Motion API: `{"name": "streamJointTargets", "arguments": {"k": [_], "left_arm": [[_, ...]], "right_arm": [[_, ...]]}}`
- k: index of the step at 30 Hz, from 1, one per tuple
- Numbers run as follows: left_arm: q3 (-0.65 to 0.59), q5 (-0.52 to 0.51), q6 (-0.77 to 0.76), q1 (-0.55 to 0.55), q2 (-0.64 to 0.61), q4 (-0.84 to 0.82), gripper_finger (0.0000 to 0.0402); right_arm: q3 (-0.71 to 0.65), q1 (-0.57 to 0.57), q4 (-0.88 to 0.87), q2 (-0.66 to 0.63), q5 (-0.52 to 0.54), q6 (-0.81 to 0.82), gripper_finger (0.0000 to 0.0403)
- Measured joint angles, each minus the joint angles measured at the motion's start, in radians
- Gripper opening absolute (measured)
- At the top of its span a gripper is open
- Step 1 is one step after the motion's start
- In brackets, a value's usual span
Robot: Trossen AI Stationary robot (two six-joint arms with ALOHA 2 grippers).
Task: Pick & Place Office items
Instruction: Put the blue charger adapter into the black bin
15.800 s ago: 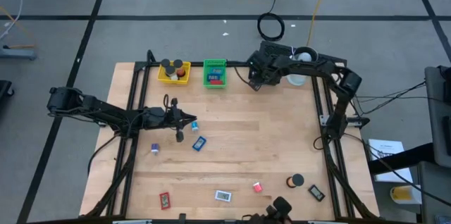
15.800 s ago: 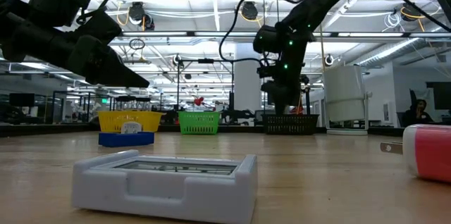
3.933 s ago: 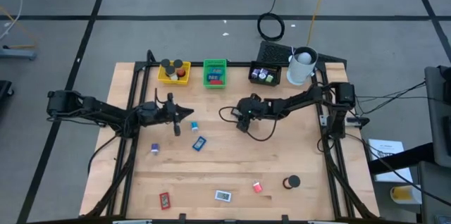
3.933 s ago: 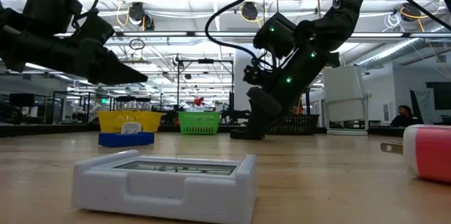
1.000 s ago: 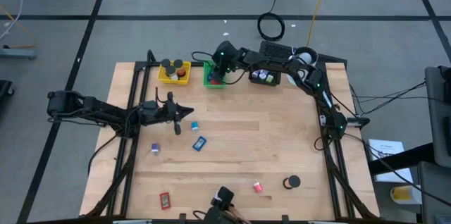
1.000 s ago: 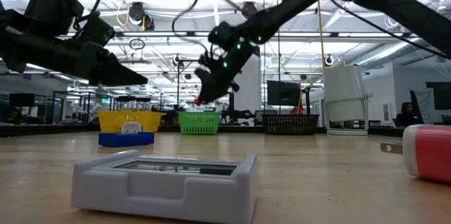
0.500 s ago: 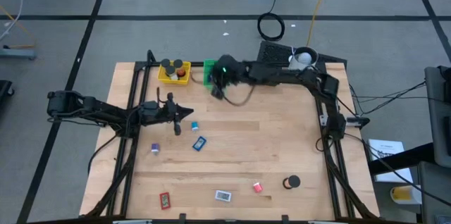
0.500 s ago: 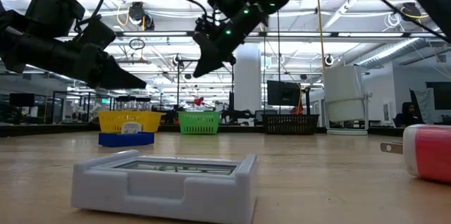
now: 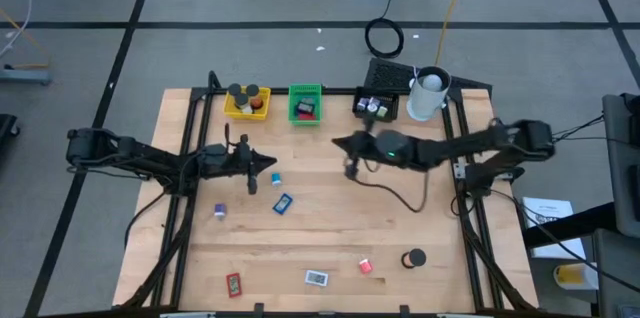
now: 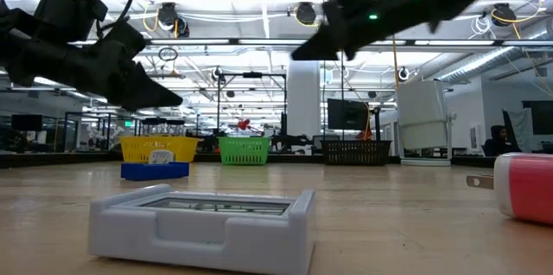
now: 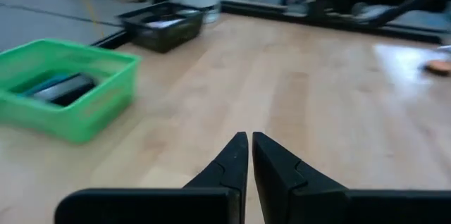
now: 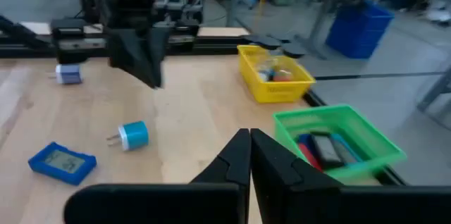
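- Your left gripper (image 9: 272, 165) sits left of centre in the high view, above the table, fingers pressed together and holding nothing; its wrist view shows the two tips (image 11: 248, 146) meeting over bare wood.
- Your right gripper (image 9: 338, 143) is at the frame's middle in the high view, reaching leftward, jaws pressed together on nothing; its wrist view confirms the empty pinch (image 12: 249, 143).
- Loose office items lie in the lower half of the high view: a purple bit (image 9: 219, 211), a blue plug (image 9: 275, 180), a blue rectangular piece (image 9: 283, 202), a red flat piece (image 9: 233, 283), a white-framed piece (image 9: 316, 278), a red-and-white bit (image 9: 366, 266) and a black roll (image 9: 416, 258).
- Along the upper edge, left to right, stand a yellow tray (image 9: 247, 103), a green tray (image 9: 305, 104), a black tray (image 9: 376, 107) and a white cup (image 9: 426, 95).
- Both wrist views show flat pieces lying inside the green tray (image 12: 338, 139); only the low view shows the white-framed piece (image 10: 203, 223) close up.
- The table (image 9: 400, 218) is pale wood planks on a black frame; the low view shows a hall with ceiling strip lights behind it.
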Motion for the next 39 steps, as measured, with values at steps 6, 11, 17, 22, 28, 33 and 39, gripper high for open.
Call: {"name": "streamJointTargets", "arguments": {"k": [6,11,17,22,28,33,39], "left_arm": [[0.056,0.076,-0.045,-0.049,-0.048,-0.129,0.0026],[0.202,0.062,-0.084,-0.124,-0.159,-0.596,0.0026],[0.404,-0.076,-0.171,-0.262,-0.256,-1.063,0.0026],[0.529,-0.087,-0.419,-0.362,-0.267,-1.407,0.0026],[0.602,-0.101,-0.808,-0.500,-0.233,-1.771,0.0026],[0.606,-0.045,-1.077,-0.616,-0.206,-1.850,0.0026],[0.606,-0.032,-1.332,-0.704,-0.156,-1.847,0.0048]], "right_arm": [[-0.167,0.056,0.034,-0.172,0.116,0.024,0.0001],[-0.240,0.081,0.068,-0.245,0.162,0.024,0.0001],[-0.287,0.100,0.156,-0.254,0.160,0.019,0.0001],[-0.288,0.114,0.148,-0.254,0.157,0.023,0.0001],[-0.289,0.114,0.143,-0.254,0.157,0.024,0.0001],[-0.288,0.114,0.140,-0.254,0.157,0.022,0.0001],[-0.288,0.114,0.136,-0.254,0.156,0.021,0.0001]]}}
